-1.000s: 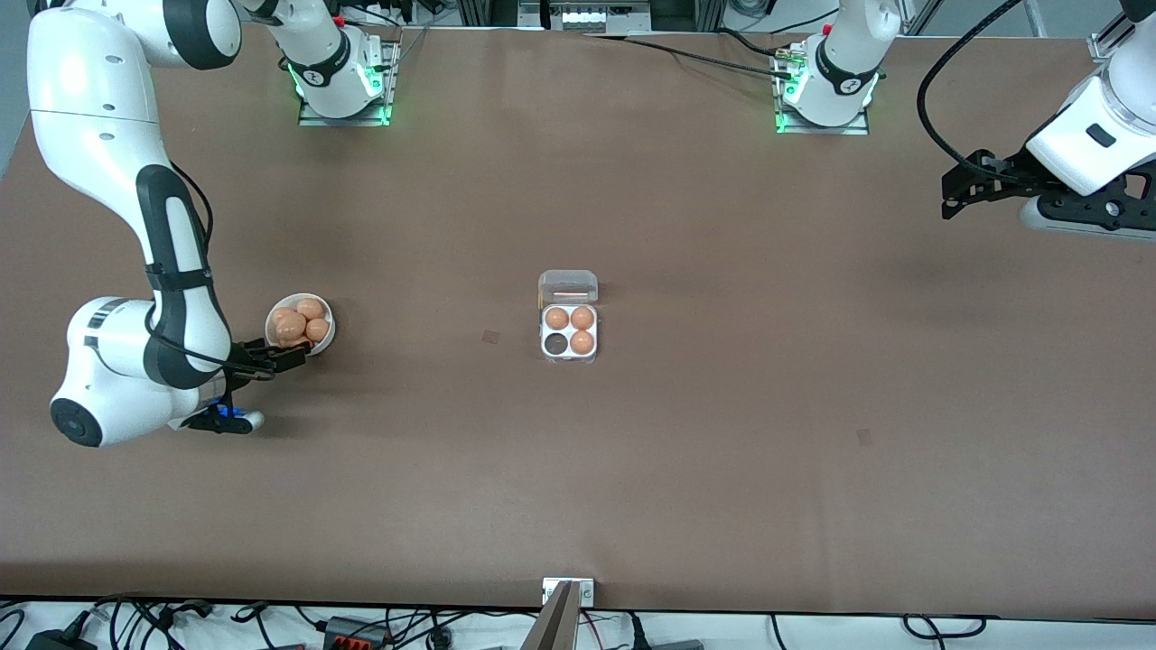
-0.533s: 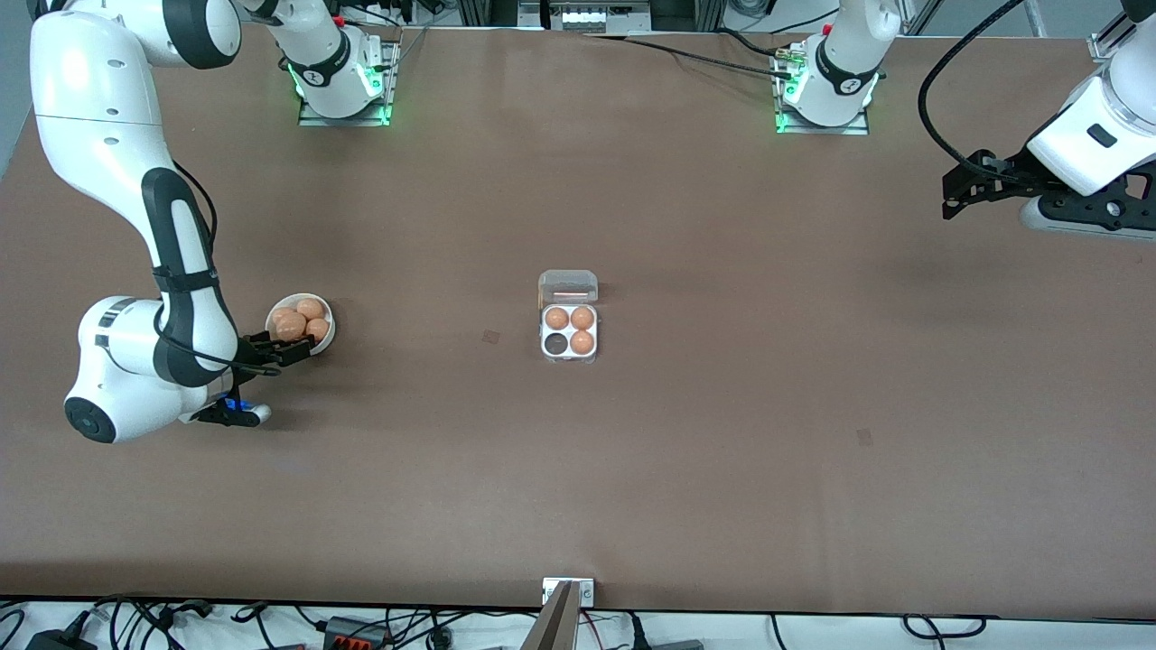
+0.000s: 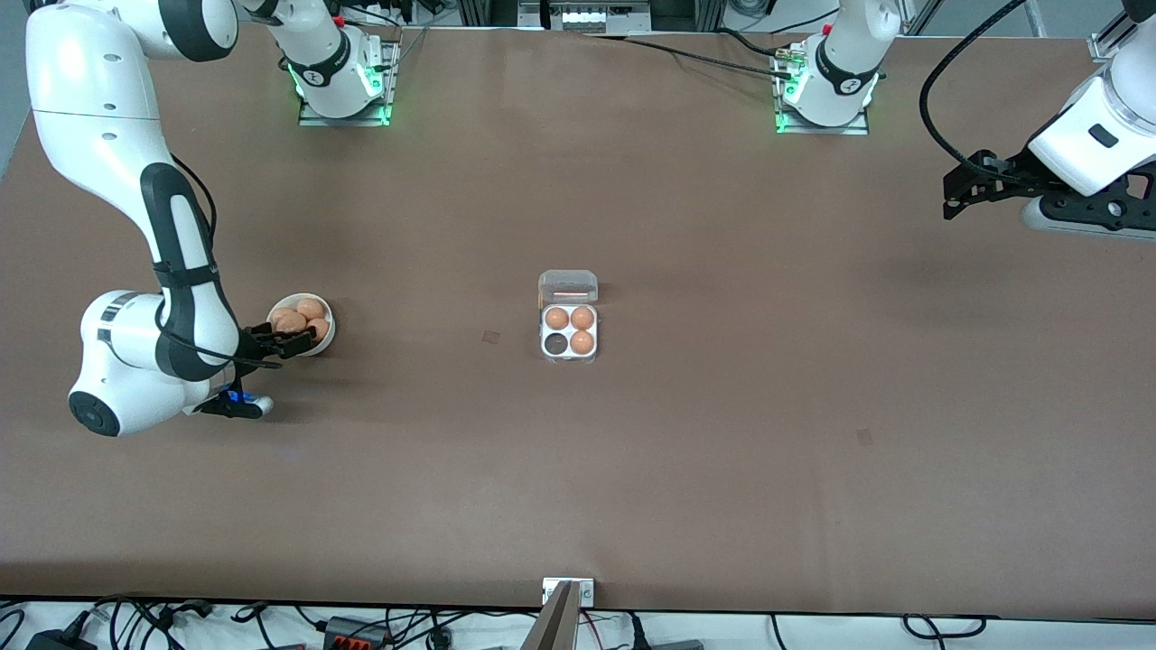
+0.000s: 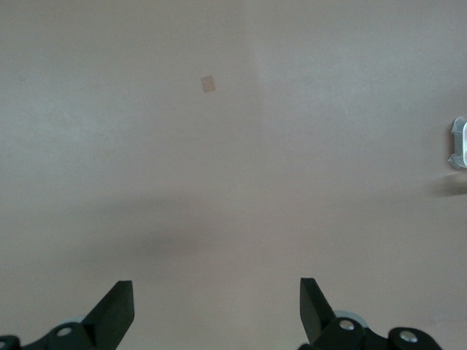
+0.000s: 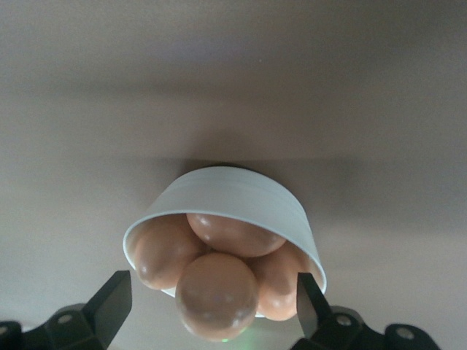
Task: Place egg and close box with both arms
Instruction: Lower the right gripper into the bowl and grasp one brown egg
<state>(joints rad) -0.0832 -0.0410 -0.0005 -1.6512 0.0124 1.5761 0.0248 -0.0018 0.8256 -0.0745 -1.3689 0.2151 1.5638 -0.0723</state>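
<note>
Box (image 4: 458, 143) cut by left wrist view's edge; bowl (image 3: 323, 343) partly hidden by right gripper (image 3: 287, 343).

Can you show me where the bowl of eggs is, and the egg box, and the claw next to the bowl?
bowl (image 3: 324, 340): front view, white rim.
box (image 3: 569, 288): front view, open lid.
right claw (image 3: 291, 342): front view, between its fingertips.

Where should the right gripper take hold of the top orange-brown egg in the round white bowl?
Probably from above, across its widest middle. This smooth orange-brown egg sits highest on the pile in the round white bowl, so its sides are free. The open right gripper already has a finger on each side of it.
</note>
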